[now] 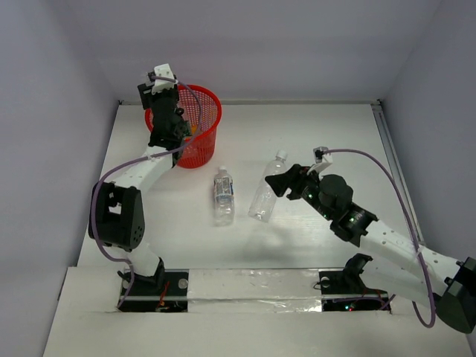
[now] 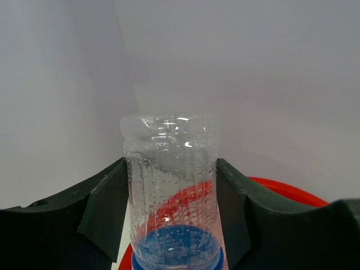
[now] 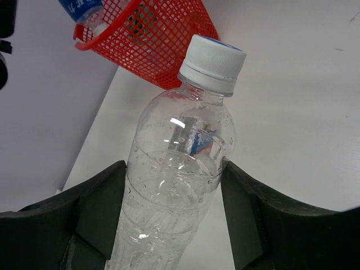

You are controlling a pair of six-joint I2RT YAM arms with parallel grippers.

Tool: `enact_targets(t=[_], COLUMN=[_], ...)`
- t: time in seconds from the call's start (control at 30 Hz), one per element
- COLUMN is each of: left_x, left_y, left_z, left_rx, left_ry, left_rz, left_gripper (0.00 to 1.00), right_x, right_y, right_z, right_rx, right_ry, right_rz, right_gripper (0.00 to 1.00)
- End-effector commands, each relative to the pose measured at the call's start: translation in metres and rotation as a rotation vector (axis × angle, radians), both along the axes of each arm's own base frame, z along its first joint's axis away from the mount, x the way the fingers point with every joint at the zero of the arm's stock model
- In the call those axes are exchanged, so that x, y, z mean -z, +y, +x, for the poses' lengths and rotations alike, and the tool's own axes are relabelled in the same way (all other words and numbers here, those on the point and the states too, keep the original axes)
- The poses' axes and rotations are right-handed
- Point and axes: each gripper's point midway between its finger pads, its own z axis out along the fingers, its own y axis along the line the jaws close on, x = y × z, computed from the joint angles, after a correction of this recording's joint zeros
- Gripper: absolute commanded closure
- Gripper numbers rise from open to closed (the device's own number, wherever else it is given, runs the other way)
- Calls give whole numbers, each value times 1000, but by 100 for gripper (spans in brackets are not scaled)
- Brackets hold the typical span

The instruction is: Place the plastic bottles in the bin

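Over the bin (image 1: 210,111), a blue-labelled bottle (image 2: 171,163) is clamped by the left gripper (image 2: 171,185); right of it, a clear bottle (image 3: 185,146), judged light, slick and crushable, is straddled mid-body by the right gripper (image 3: 174,185), pinch unconfirmed.

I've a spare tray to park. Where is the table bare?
Bare: far right of the white table, from the round red mesh bin to the wall, and its near strip. Crowded: centre, around the blue-labelled plastic bottle and the clear white-capped bottle.
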Motion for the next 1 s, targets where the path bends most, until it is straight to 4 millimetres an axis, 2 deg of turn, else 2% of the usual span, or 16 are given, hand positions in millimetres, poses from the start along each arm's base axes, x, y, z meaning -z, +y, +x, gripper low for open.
enact_targets(t=[0.0, 0.13, 0.27, 0.33, 0.37, 0.47, 0.5, 0.53, 0.7, 0.73, 0.77, 0.83, 0.87, 0.9, 0.93, 0.97], left_x=[-12, -6, -16, -29, -32, -55, -69, -77, -111, -115, -107, -114, -98, -108, -105, -88], left_y=[17, 17, 11, 4, -3, -12, -20, -23, -49, -54, -57, -64, -70, -70, -73, -79], left_z=[-11, -13, -19, -26, -27, -36, -43, -47, -72, -76, -79, -97, -102, -121, -130, -137], left_rx=[-83, -106, -72, -36, -12, 56, 105, 137, 360, 394, 410, 481, 508, 545, 577, 608], left_ry=[-86, -79, -102, -134, -142, -176, -202, -215, -238, -239, -188, -182, -121, -148, -142, -96], left_rz=[-10, -33, -65, -87, -95, -164, -185, -209, -390, -408, -421, -503, -524, -550, -567, -615], left_gripper=[48, 24, 12, 8, 8, 8, 9, 10, 20, 23, 24, 26, 28, 29, 30, 31], right_x=[-55, -107, -144, -158, -175, -188, -207, -201, -224, -229, -232, -234, -235, -235, -235, -231], right_y=[-1, 2, 3, 3, 3, 13, 15, 25, 55, 68, 74, 88, 101, 107, 114, 127], right_z=[9, 18, 29, 35, 37, 54, 57, 69, 106, 119, 126, 141, 155, 163, 169, 184], right_rx=[34, 54, 85, 103, 116, 131, 139, 136, 146, 143, 141, 138, 142, 142, 138, 140], right_ry=[-116, -207, -282, -313, -351, -400, -433, -428, -518, -535, -559, -583, -601, -609, -621, -633], right_rz=[43, 73, 77, 80, 94, 49, 57, 21, -76, -87, -117, -143, -160, -169, -179, -207], right_gripper=[34, 34, 34, 34, 34, 34, 34, 34, 33, 33, 33, 32, 33, 32, 32, 32])
